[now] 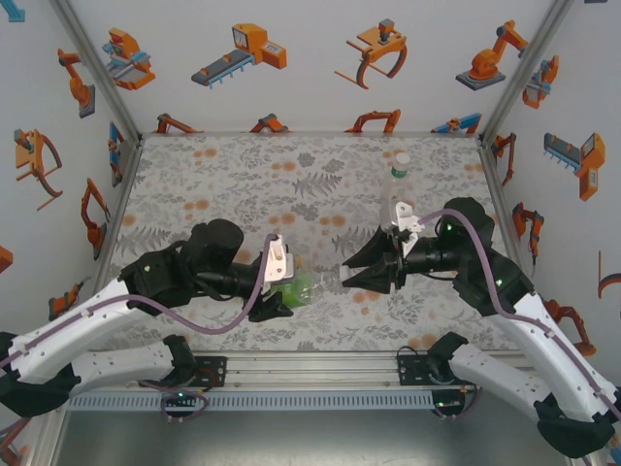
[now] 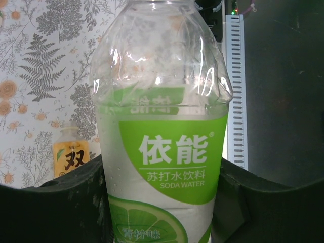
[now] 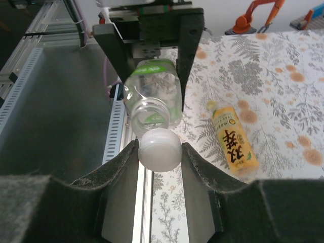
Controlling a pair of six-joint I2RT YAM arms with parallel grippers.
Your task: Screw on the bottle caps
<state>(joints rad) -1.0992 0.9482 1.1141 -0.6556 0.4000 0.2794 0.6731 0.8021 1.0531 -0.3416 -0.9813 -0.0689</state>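
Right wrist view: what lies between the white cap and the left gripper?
The green-labelled bottle, held by the left gripper, its open mouth facing the white cap pinched in the right gripper. The right wrist view shows this.

place: robot lab cell | evidence: aluminium frame, robot-print walls, fern-print tabletop

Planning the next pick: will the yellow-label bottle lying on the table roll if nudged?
Probably: the yellow-label bottle lies on its side, looking round, on the flat table. It seems full of amber drink, so likely heavy for its size and stiff.
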